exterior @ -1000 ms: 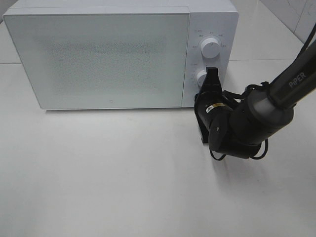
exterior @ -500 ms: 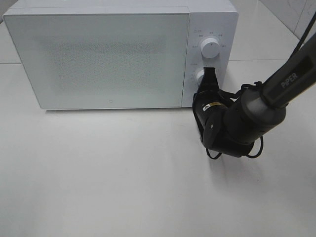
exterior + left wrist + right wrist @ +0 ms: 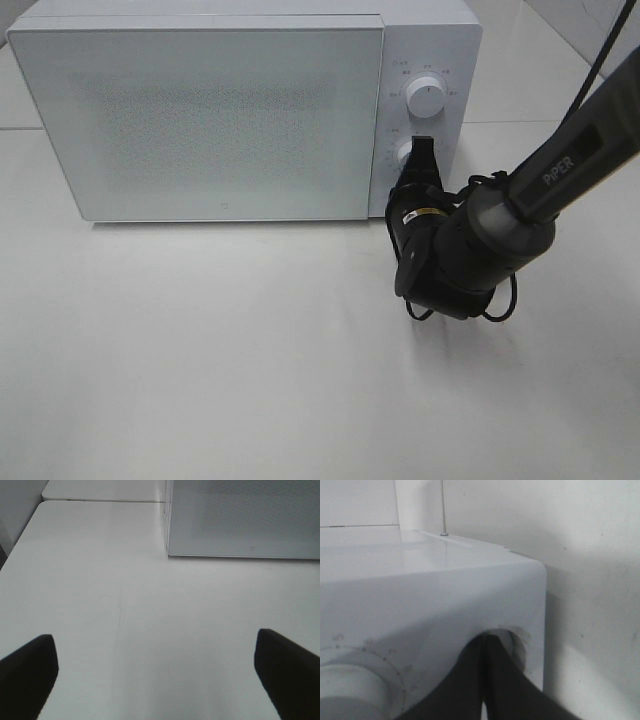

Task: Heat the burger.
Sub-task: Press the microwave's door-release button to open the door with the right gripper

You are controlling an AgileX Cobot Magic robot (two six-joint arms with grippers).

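Observation:
The burger is out of view. The white microwave point(image 3: 220, 120) stands at the back of the table with its door closed. It also shows in the left wrist view point(image 3: 240, 520) and the right wrist view point(image 3: 445, 580). My right gripper point(image 3: 423, 152) points at the control panel, with its tip at the lower knob point(image 3: 405, 157), below the upper knob point(image 3: 427, 98). In the right wrist view its dark fingers point(image 3: 470, 680) are pressed together in front of that knob point(image 3: 514, 639). My left gripper point(image 3: 160, 680) is open and empty above bare table.
The white table point(image 3: 200, 350) spreads in front of the microwave. The right arm's black wrist and cable point(image 3: 465, 255) hang just in front of the microwave's right corner. A second dial point(image 3: 350, 690) shows in the right wrist view.
The right arm's wrist and forearm have swung a little left, closer to the microwave. The gripper tip stays at the lower knob. The door stays closed.

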